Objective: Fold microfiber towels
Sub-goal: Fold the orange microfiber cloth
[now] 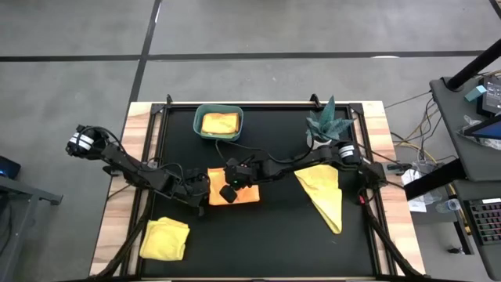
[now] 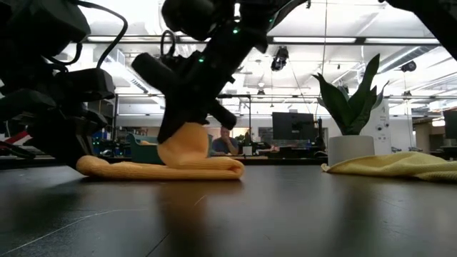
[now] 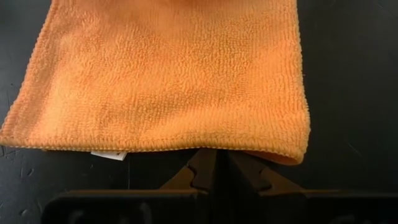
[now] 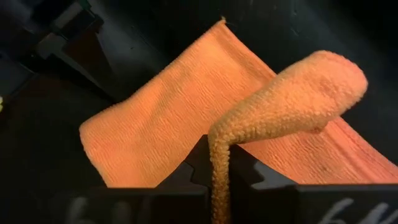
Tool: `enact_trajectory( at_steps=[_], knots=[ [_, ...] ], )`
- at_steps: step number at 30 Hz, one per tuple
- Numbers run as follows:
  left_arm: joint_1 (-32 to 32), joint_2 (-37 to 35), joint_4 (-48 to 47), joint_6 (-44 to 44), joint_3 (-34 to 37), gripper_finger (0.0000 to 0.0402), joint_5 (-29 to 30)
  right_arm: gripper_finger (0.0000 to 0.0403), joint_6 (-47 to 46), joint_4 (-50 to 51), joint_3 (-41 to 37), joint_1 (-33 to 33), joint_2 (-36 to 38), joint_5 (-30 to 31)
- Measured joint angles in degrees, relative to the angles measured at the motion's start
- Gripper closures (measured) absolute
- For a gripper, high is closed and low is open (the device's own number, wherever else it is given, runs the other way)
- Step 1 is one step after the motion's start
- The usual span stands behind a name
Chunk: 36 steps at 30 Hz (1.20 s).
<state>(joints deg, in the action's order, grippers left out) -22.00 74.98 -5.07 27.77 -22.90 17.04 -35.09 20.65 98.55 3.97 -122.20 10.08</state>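
Both arms crowd the orange towel (image 1: 244, 194) at the middle of the surface (image 1: 266, 243). Bare room lies in front, between the folded yellow towel (image 1: 165, 238) and the spread yellow towel (image 1: 324, 192). Bin (image 1: 218, 123) and plant (image 1: 329, 121) block the back edge.

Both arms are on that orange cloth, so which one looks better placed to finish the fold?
Probably the right. The right gripper already pinches a lifted edge of the orange towel, ready to carry it over. The left gripper sits shut at the towel's opposite edge, seemingly pinning it flat.
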Motion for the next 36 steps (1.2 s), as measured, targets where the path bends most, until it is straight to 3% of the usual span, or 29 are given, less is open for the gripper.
enact_trajectory(
  at_steps=[7, 22, 34, 36],
  knots=[
    [0.02, 0.00, 0.14, -0.13, 0.00, 0.0391, 0.00, 0.0382, 0.66, -0.02, 2.31, 0.00, -2.00, -0.05],
    [0.02, -0.03, 0.16, -0.13, 0.02, 0.0391, 0.00, 0.0242, 3.68, -4.65, 2.33, 0.51, -2.09, -1.62],
    [0.02, -3.04, -2.67, 0.32, -1.26, 0.0391, -1.03, 0.0220, 3.67, -4.40, 2.33, 0.48, -2.09, -1.70],
    [0.02, -3.18, -3.57, 0.37, -1.49, 0.0391, -1.58, 0.0220, 3.91, -3.03, 2.33, 0.44, -2.09, -4.20]
  ],
)
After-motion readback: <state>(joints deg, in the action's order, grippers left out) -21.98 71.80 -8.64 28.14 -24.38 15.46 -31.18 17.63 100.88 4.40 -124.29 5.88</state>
